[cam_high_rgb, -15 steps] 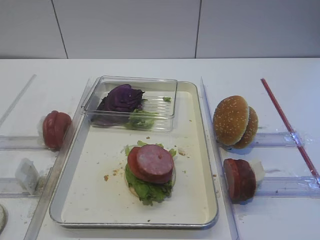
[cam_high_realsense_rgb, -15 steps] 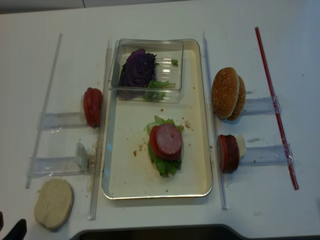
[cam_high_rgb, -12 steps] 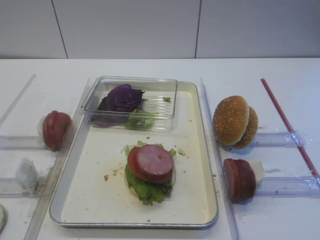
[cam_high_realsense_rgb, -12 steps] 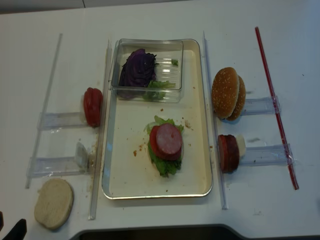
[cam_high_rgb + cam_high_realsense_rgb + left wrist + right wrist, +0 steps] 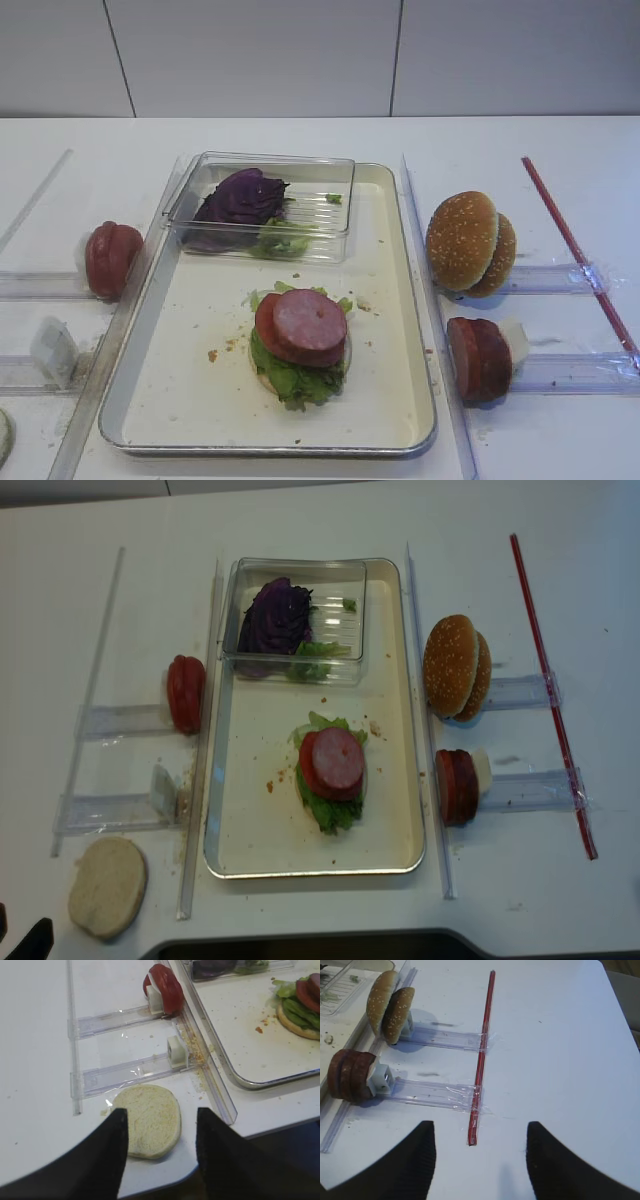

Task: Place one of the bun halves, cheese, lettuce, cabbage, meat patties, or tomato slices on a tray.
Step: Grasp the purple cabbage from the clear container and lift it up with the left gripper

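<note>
left claw (image 5: 159, 1152) hangs with fingers apart, holding nothing, a pale flat bun half (image 5: 148, 1120) lying between them; right claw (image 5: 479, 1157) likewise spread, empty.

White desk (image 5: 300, 520) under my arms. Directly on it: large shallow cream tray with a silvery metal rim (image 5: 395, 860) mid-desk. Left of the tray: clear plastic rail holders (image 5: 120, 720), red tomato slices (image 5: 186, 692) standing on edge, a pale flat round bun half (image 5: 108, 885) cut side up near the front edge. Right: two golden-brown sesame bun halves (image 5: 455, 667) on edge, dark red-brown meat patties (image 5: 457, 786) on edge, thin red rod (image 5: 552, 695) taped across the rail ends.
</note>
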You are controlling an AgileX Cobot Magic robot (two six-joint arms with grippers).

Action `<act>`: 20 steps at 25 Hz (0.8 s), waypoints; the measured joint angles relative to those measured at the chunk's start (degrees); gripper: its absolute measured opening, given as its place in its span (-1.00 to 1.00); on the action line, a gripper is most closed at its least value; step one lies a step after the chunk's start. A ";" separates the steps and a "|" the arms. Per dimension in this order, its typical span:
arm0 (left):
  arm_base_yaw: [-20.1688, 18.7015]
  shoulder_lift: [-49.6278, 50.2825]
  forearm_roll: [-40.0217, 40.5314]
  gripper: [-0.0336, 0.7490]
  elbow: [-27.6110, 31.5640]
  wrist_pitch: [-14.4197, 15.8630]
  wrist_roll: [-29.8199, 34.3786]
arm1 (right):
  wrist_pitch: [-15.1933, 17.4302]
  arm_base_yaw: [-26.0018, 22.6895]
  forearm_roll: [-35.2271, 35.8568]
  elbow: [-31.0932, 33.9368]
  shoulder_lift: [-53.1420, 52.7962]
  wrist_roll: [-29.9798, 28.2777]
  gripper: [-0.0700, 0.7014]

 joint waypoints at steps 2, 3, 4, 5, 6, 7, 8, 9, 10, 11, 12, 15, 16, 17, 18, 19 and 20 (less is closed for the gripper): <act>0.00 0.00 0.00 -0.16 0.00 0.00 0.00 | 0.00 0.00 0.00 0.00 0.00 0.00 0.29; 0.00 0.00 0.00 -0.16 0.00 0.00 0.00 | 0.00 0.00 0.00 0.00 0.00 0.00 0.29; 0.00 0.00 0.00 -0.16 0.00 0.00 0.00 | 0.00 0.00 0.00 0.00 0.00 0.00 0.29; 0.00 0.00 0.00 -0.16 0.00 0.00 0.00 | 0.00 0.00 0.00 0.00 0.00 0.00 0.29; 0.00 0.00 0.00 -0.16 0.00 0.00 0.00 | 0.00 0.00 0.00 0.00 0.00 0.00 0.29; 0.00 0.00 0.00 -0.16 0.00 0.00 0.00 | 0.00 0.00 0.00 0.00 0.00 0.00 0.29; 0.00 0.00 0.00 -0.16 0.00 0.00 0.00 | 0.00 0.00 0.00 0.00 0.00 0.00 0.29; 0.00 0.00 0.00 -0.16 0.00 0.00 0.00 | 0.00 0.00 0.00 0.00 0.00 0.00 0.29; 0.00 0.00 0.00 -0.16 0.00 0.00 0.00 | 0.00 0.00 0.00 0.00 0.00 0.00 0.29; 0.00 0.00 0.00 -0.16 0.00 0.00 0.00 | 0.00 0.00 0.00 0.00 0.00 0.00 0.29; 0.00 0.00 0.00 -0.16 0.00 0.00 0.00 | 0.00 0.00 0.00 0.00 0.00 0.00 0.29; 0.00 0.00 0.00 -0.16 0.00 0.00 0.00 | 0.00 0.00 0.00 0.00 0.00 0.00 0.29; 0.00 0.00 0.00 -0.16 0.00 0.00 0.00 | 0.00 0.00 0.00 0.00 0.00 0.00 0.29; 0.00 0.00 0.00 -0.16 0.00 0.00 0.00 | 0.00 0.00 0.00 0.00 0.00 0.00 0.29; 0.00 0.00 0.00 -0.16 0.00 0.00 0.00 | 0.00 0.00 0.00 0.00 0.00 0.00 0.29; 0.00 0.00 0.00 -0.16 0.00 0.00 0.00 | 0.00 0.00 0.00 0.00 0.00 0.00 0.29; 0.00 0.00 0.00 -0.16 0.00 0.00 0.00 | 0.00 0.00 0.00 0.00 0.00 0.00 0.29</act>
